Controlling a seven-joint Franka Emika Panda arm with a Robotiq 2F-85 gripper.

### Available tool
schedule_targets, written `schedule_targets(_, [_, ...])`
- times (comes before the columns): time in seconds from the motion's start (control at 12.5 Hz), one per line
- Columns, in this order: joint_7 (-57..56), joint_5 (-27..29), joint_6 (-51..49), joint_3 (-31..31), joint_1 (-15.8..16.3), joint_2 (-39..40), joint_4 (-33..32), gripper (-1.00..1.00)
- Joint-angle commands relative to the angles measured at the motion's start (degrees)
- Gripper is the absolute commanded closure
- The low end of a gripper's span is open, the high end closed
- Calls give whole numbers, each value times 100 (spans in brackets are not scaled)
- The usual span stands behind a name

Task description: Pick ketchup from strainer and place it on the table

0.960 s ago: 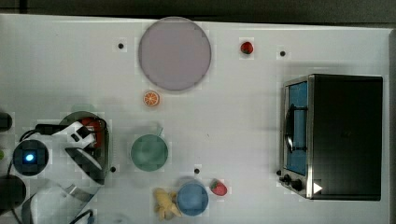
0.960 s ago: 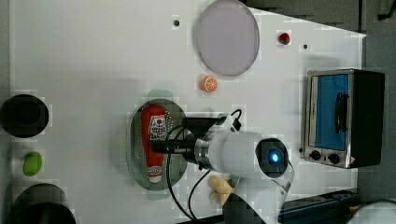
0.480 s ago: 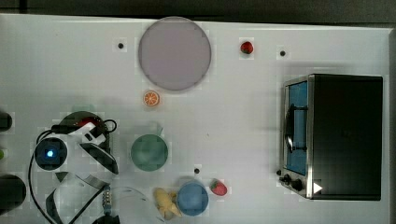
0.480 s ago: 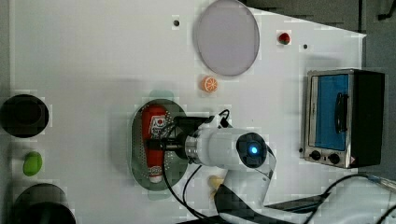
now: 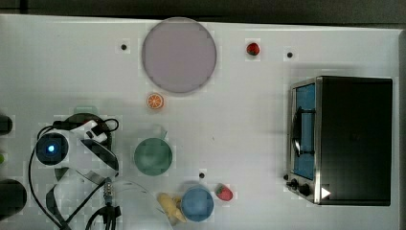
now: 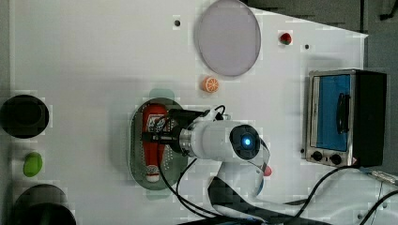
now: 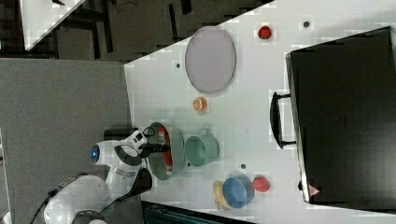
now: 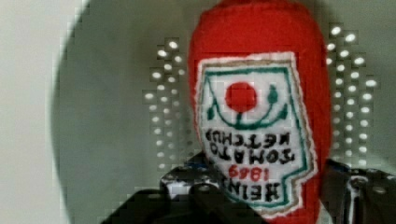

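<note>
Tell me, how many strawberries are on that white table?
2: one strawberry right of the lilac plate in the top view, another strawberry beside the blue bowl. Others may be hidden.

White rounded arm (image 6: 220,140) with a glowing blue light (black cables trailing) and black tool (image 6: 162,133).

A: Where is free room on the table (image 5: 57,62)?

B: In the top view, the broad white stretch at the top view's left above the strainer (image 6: 141,154), and the band between the green cup (image 5: 152,156) and the toaster oven (image 5: 352,139).

A: What stands in the way?

B: Beside the strainer, the green cup; further along, the blue cup (image 5: 197,203) with a banana (image 5: 171,206) and strawberry (image 5: 224,192). The orange slice (image 5: 155,101) and plate (image 5: 178,55) lie beyond. In the left view, two dark round things (image 6: 23,116) and a lime (image 6: 32,164) flank the strainer's other side.
</note>
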Motion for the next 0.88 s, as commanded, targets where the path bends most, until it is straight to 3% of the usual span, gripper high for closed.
schedule_targets(0.08, [258, -13, -106, 31, 113, -349, 52, -16])
schedule_targets(0.24, [258, 95, -603, 187, 66, -719, 54, -16])
schedule_targets(0.56, [210, 1367, -1363, 540, -167, -1755, 299, -16])
schedule_targets(0.88, [-248, 2155, -2999, 465, -475, -2333, 1211, -16])
